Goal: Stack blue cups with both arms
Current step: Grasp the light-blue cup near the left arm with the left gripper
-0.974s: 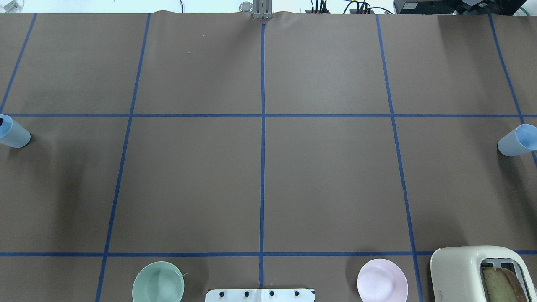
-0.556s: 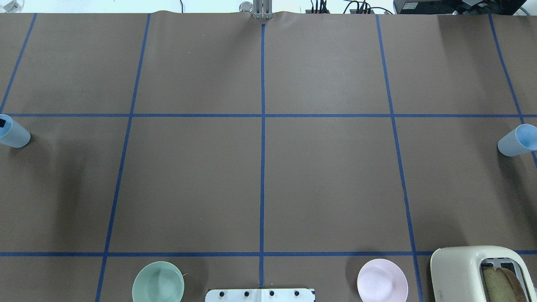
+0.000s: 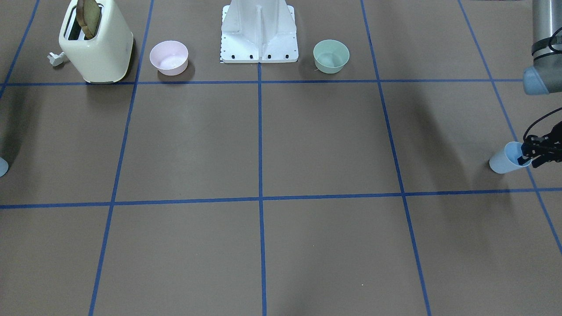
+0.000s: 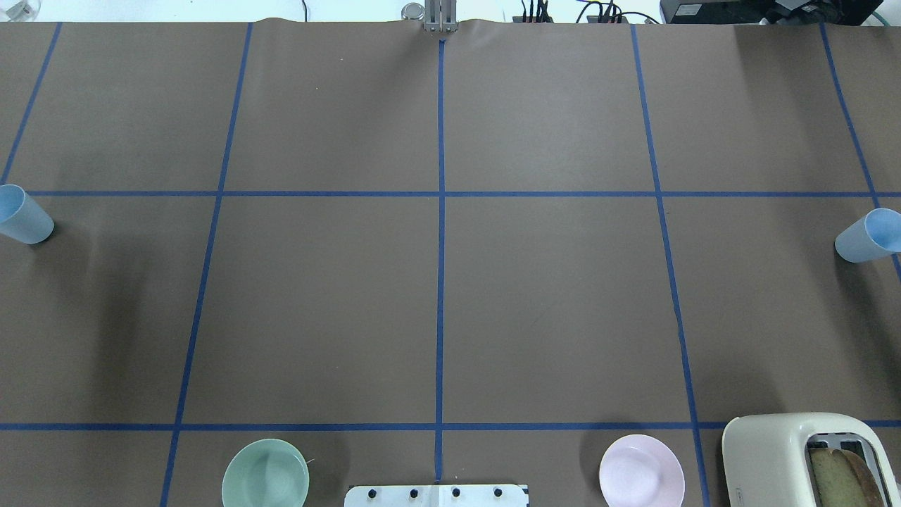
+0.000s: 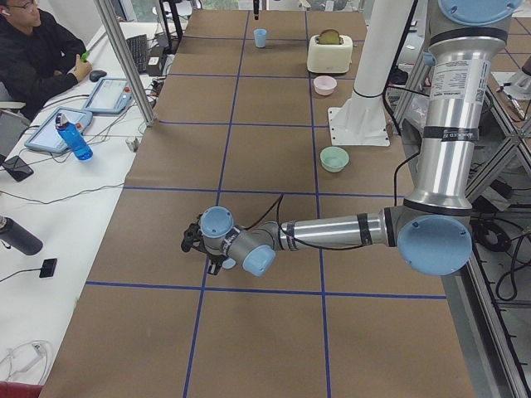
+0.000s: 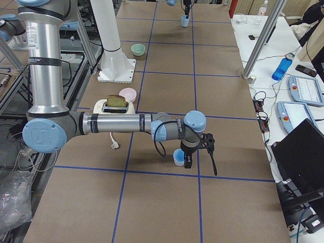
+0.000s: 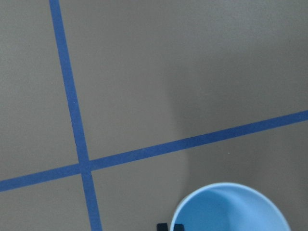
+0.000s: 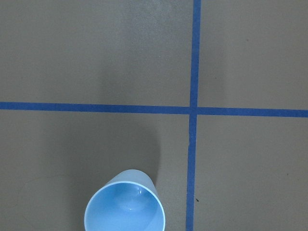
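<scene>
Brown paper ruled with blue tape covered the long table. The two tumblers stood at its opposite ends, well apart, which was presumably why the job was shared: each arm had one cup within its own reach.

The left cup sat at the far left end, near a tape crossing. The left gripper straddled its rim, one finger inside the mouth and the other outside the wall, clamped on the thin plastic as far as the front and wrist views showed. A rim pinch suited a smooth, tapered cup. It left the base and lower wall free, so this cup could probably be lowered into the other.

The right cup stood upright at the far right end, also by a tape crossing, with the right gripper hanging well above the table, higher than the cup. Only the side camera caught that gripper, and its fingers were spread. Its wrist camera showed the cup's open mouth with no finger in it.

The mint-green bowl, the pink bowl and the toaster, holding a slice of bread, lined the robot's edge beside the white base. All of them lay off the line between the cups, where the stack would likely be made.
</scene>
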`<state>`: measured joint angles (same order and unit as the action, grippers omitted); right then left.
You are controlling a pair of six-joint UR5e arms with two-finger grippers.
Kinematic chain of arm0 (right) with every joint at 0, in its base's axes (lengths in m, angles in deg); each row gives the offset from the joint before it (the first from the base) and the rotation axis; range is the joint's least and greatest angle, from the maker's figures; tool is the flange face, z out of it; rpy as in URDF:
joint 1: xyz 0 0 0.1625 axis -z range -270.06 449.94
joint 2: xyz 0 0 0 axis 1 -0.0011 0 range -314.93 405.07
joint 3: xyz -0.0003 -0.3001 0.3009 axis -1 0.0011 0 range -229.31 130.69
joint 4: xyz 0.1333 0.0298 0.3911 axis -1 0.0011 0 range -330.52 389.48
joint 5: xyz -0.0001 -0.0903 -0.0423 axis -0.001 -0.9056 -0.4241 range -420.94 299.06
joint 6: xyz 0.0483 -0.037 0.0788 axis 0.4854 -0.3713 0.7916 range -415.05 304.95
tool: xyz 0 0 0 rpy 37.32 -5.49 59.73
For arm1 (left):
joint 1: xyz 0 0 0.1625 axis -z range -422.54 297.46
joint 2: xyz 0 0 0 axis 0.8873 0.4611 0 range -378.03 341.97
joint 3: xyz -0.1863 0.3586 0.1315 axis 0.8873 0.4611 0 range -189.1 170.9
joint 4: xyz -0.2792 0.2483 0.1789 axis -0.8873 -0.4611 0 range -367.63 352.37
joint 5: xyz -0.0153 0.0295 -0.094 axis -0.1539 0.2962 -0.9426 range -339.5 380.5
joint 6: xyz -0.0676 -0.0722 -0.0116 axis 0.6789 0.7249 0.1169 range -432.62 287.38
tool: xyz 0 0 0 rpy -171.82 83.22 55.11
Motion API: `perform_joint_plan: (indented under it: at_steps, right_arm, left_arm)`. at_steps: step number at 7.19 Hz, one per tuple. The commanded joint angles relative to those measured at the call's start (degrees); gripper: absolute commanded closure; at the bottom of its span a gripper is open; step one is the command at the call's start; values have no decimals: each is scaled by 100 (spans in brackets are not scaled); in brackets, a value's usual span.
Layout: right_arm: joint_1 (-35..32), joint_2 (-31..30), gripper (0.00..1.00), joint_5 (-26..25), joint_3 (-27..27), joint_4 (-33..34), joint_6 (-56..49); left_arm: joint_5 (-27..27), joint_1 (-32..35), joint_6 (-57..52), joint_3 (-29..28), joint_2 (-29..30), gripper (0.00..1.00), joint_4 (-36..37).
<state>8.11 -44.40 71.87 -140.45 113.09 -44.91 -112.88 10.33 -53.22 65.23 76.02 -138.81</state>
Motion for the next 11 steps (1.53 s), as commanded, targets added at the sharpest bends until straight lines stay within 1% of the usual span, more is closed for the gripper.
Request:
perform_joint_plan:
  at_steps: [1,2,3,5,6,7,9,11]
  right_arm:
    - [17,-9,0,0,9,-3,-29]
    - [52,-9,0,9,9,6,6]
    - [131,-17,0,-17,35,6,-2]
    - [298,-9,0,-44,280,-457,189]
    - [386,9,0,-53,490,-747,295]
    - [430,44,0,-61,736,-1055,340]
    - [501,79,0,-61,808,-1119,446]
    - [518,44,0,-44,809,-1119,446]
  left_arm:
    - [-47,-1,37,194,-1,100,66]
    - [-65,-1,160,483,25,100,310]
    - [-221,-1,265,921,69,100,869]
    - [-275,-18,493,2167,375,100,2632]
    - [-293,-97,791,2565,569,100,3155]
    - [-276,-376,1351,2725,788,100,3264]
    - [-214,-912,2441,3051,1070,100,3266]
    - [-170,-1309,3137,3157,1308,100,3266]
